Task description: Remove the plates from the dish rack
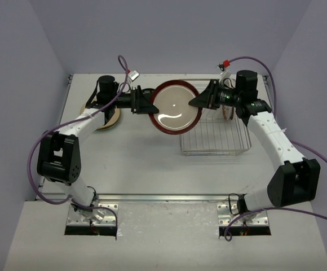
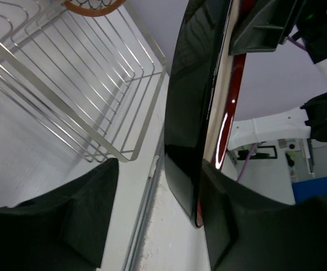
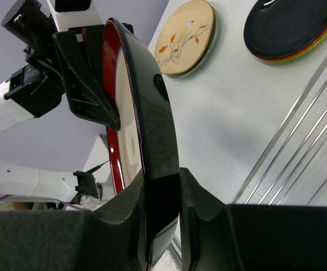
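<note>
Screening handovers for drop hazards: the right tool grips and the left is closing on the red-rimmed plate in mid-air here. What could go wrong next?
1. The left tool is still closing, and the right tool pinches only the rim of the glossy red-rimmed plate above the table; a mistimed release or opposing pull might drop it.
2. The dish rack sits close on the plate's right; a swing that way could clip its wire rim.

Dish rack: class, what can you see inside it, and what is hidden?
One orange-rimmed plate stands at the rack's far end; the other slots are bare wire. The right arm covers that corner from above, so more there cannot be ruled out.
</note>
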Tool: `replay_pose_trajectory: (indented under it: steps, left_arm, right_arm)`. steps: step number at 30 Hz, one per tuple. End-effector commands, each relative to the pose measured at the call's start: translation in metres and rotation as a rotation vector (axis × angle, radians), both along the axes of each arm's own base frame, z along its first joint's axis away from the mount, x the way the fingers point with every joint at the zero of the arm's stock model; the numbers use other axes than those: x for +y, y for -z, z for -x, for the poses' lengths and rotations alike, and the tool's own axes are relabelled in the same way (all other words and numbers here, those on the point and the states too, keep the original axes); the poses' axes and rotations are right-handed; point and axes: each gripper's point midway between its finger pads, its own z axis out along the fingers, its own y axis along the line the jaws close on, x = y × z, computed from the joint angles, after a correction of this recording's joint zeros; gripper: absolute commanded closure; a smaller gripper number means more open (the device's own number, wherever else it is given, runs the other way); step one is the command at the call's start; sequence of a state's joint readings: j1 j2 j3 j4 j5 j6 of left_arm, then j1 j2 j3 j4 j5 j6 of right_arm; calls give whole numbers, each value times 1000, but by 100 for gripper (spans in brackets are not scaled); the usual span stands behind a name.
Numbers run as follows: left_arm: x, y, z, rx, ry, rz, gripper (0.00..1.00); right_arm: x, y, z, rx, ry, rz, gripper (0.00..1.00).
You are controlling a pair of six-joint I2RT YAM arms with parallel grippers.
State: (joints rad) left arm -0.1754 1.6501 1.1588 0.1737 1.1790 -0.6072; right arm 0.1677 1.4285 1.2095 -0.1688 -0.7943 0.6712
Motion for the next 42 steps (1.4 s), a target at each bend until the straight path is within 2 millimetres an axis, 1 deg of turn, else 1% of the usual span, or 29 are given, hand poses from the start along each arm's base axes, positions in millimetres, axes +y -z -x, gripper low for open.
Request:
replay_pose_trajectory:
  steps: [1,2,4,5,7,8,9,10,11,15,16,17,18,19,22,24,26,27,28,31,32,38,42]
  left_arm:
    - [-4,-26,16,-66,95,68,56]
    - [-4,-27,17,-63,102,70,62]
    - [-3,-26,19,-61,106,71,71]
    - [-3,-26,20,-60,109,71,78]
    - [-2,-26,22,-60,108,66,96]
    - [-1,-25,22,-63,101,61,99]
    - [2,-26,21,-69,89,58,100]
    - [6,-27,21,-74,73,57,100]
    - [11,-28,19,-75,56,56,100]
    - [44,-25,6,-41,-40,53,100]
    - [65,-22,-4,-28,-90,50,100]
    - [96,-18,-16,2,-172,47,100]
    - [116,-14,-23,14,-224,40,100]
    - [136,-10,-31,26,-278,31,100]
    - [197,4,-49,66,-427,-25,100]
    - [237,17,-63,97,-521,-67,100]
    - [275,31,-71,134,-604,-108,100]
    - [286,47,-77,171,-617,-121,100]
    - [295,50,-81,170,-630,-139,100]
    - [312,67,-91,194,-659,-166,100]
    - [315,71,-94,197,-662,-176,100]
    - [321,101,-101,251,-660,-180,100]
    - [323,114,-101,286,-665,-172,100]
  right_arm:
    - [17,-45,3,-151,-89,-104,100]
    - [18,-45,3,-153,-90,-104,100]
    - [22,-44,3,-150,-95,-105,100]
    - [23,-43,3,-149,-96,-105,100]
    - [26,-40,3,-140,-102,-105,100]
    - [27,-38,3,-132,-105,-105,97]
    - [28,-36,3,-122,-109,-105,89]
    - [28,-35,3,-107,-108,-103,74]
    - [28,-34,3,-99,-107,-100,65]
    - [25,-27,1,-81,-89,-74,28]
    - [23,-24,-1,-82,-65,-54,14]
    - [20,-21,-4,-80,-46,-34,9]
    - [18,-18,-5,-78,-33,-18,4]
    - [16,-16,-6,-79,-25,-6,1]
    - [15,-10,-6,-76,-21,14,1]
    - [14,-6,-6,-71,-24,22,1]
    - [14,-3,-6,-66,-25,25,1]
    - [14,-2,-5,-64,-27,26,1]
    - [14,0,-6,-60,-27,28,1]
    - [14,2,-6,-55,-30,32,1]
    - [14,3,-7,-54,-31,33,1]
    - [15,7,-6,-42,-41,42,1]
    - [15,10,-6,-34,-42,46,1]
